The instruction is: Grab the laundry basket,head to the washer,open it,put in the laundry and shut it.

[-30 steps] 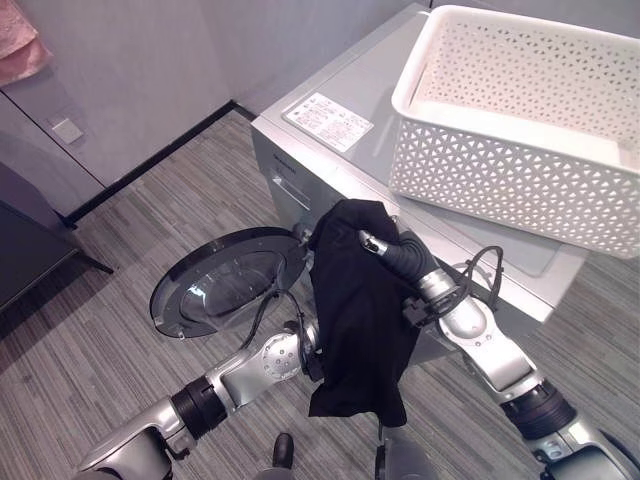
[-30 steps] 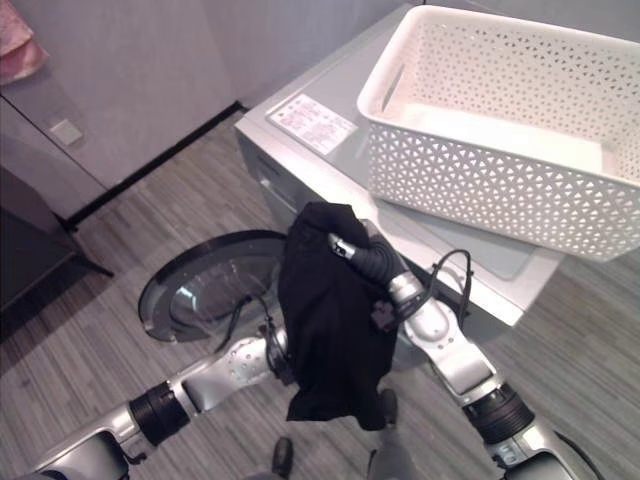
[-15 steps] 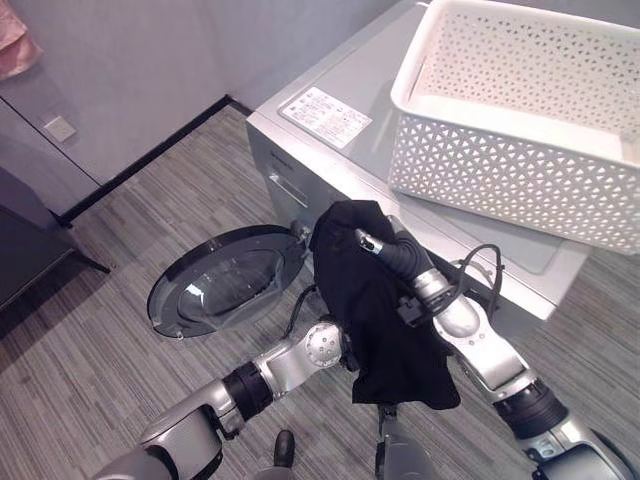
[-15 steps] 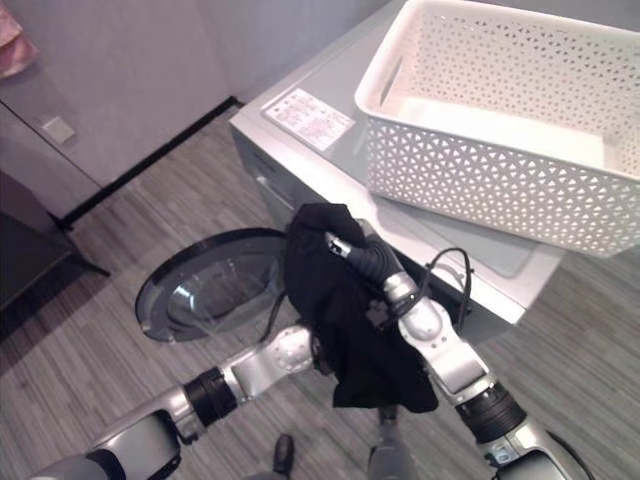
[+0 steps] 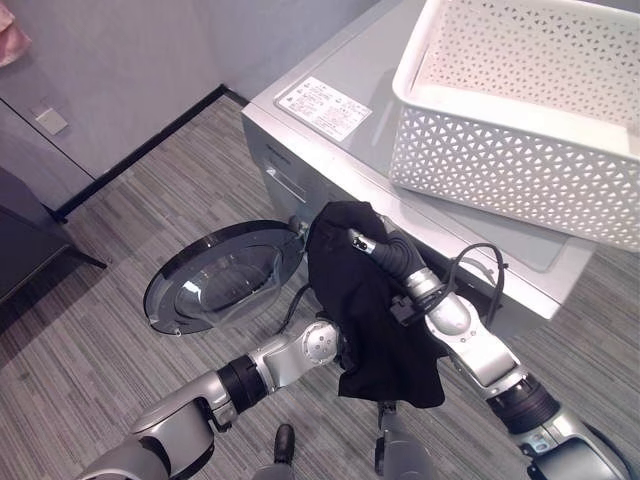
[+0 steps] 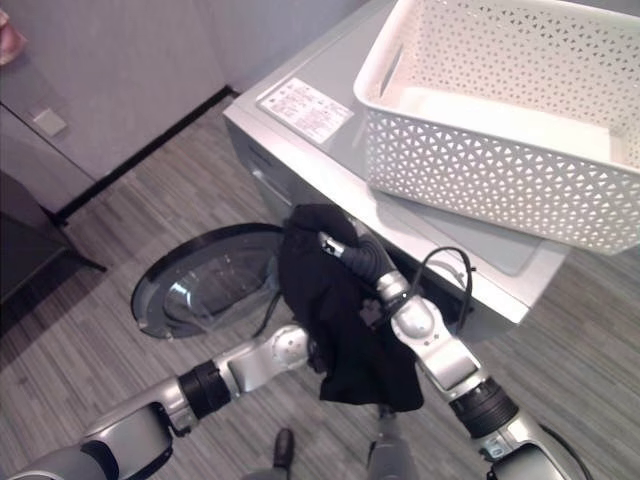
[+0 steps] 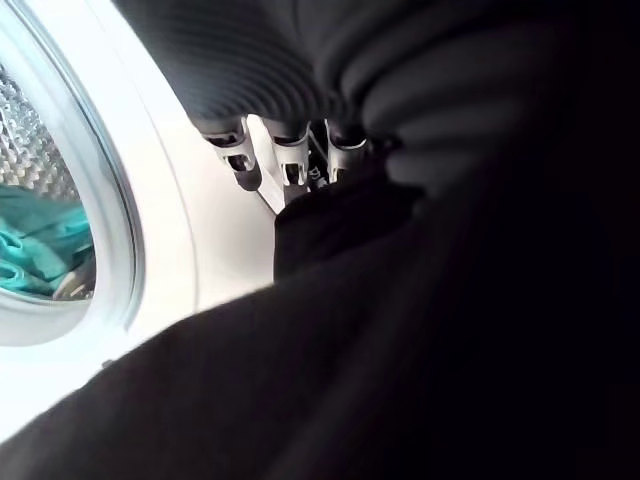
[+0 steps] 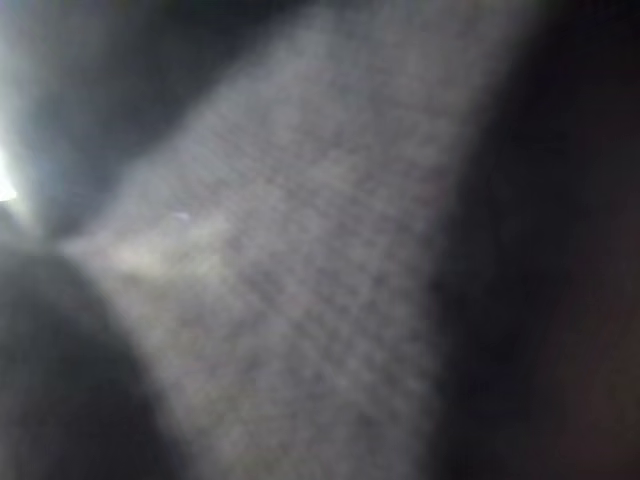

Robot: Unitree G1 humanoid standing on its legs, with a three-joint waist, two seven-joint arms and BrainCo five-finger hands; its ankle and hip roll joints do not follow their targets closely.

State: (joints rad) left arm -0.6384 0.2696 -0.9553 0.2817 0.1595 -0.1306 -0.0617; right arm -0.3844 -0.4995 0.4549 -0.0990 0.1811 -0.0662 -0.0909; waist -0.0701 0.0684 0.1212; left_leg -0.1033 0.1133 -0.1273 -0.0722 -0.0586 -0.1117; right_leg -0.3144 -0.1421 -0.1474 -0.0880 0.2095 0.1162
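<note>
A black garment (image 5: 370, 320) hangs in front of the silver washer (image 5: 330, 150), draped over my right hand (image 5: 385, 250), whose dark ribbed cover pokes out of the cloth. My left arm reaches in under the garment. In the left wrist view my left hand (image 7: 285, 160) has its fingers spread open at the black cloth, beside the washer's round opening (image 7: 130, 220). Teal laundry (image 7: 35, 250) lies inside the drum. The round glass door (image 5: 215, 280) stands swung open to the left. The white lattice basket (image 5: 520, 170) sits on the washer's top.
A grey wall with a dark skirting runs behind the washer on the left. A dark piece of furniture (image 5: 30, 240) stands at the left edge, and a pink cloth (image 5: 12, 18) hangs in the top left corner. Striped grey floor lies around the door.
My left arm has reached further in under the garment, and the hanging end of the cloth has swung right and up toward the washer. The camera has shifted a little.
</note>
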